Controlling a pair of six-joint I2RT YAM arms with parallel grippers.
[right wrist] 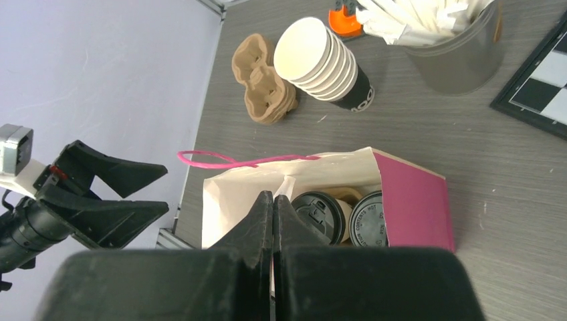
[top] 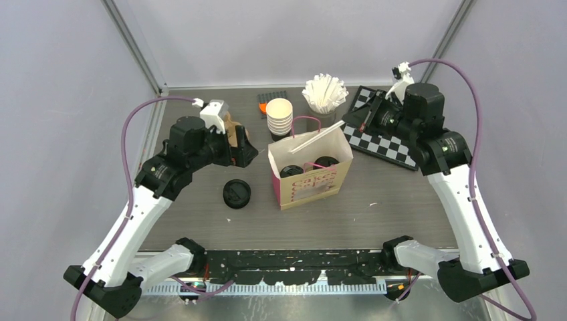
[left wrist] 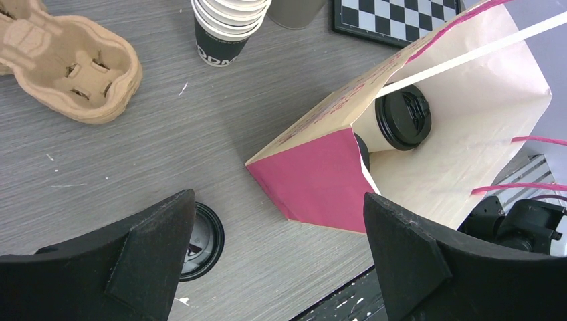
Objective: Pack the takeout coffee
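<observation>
I saw the paper bag (top: 311,175) standing open-mouthed at the middle of the worktop (top: 394,214), pink handles up. Both coffees sat inside it, side by side on the bag's floor: the left lidded cup (top: 291,171) and the right lidded cup (top: 326,162), black lids facing up. A long white straw (top: 319,137) leaned out of the bag toward the far right corner.

My left pincer (top: 244,150) hung released, fingers spread wide with nothing between them, just left of the bag. My right pincer (right wrist: 273,207) was clenched, its fingers pressed flat together above the bag's far side. The straw's upper end lay close to it, but I could not tell whether it was pinched.

A loose black lid (top: 237,193) lay flat left of the bag, nearer the front edge. Behind the bag, toward the far edge, stood a stack of lidless cups (top: 280,117) and a tub of wrapped straws (top: 325,93). A cardboard cup carrier (left wrist: 67,67) rested toward the far left corner, and a checkerboard (top: 384,137) lay toward the far right corner.
</observation>
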